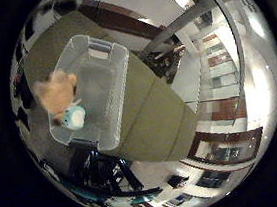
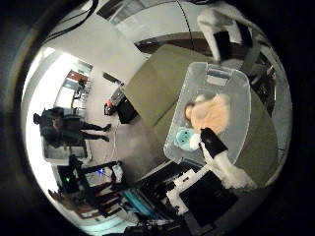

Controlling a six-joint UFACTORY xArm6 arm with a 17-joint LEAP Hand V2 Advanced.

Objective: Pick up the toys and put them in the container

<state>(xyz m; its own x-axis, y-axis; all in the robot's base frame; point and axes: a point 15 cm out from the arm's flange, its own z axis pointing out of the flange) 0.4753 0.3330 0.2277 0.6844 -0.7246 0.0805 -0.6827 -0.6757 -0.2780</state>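
A clear plastic container (image 1: 118, 55) stands on an olive-green table (image 1: 154, 111), well below my palm. A tan plush toy (image 2: 211, 113) lies at one end of the container, and it seems to be inside the walls. A small teal and white toy (image 1: 73, 117) sits right beside the plush, at the container's corner. My right hand (image 2: 222, 158) hovers above that end, one of its fingers (image 2: 221, 29) reaching in over the far rim. The fingers are spread and relaxed, with nothing between them. The other half of the container holds nothing.
The table's edge runs close to the container on the toy side. Below it stands dark equipment with teal parts (image 1: 101, 173). Black cases (image 2: 125, 110) sit on the floor beside the table.
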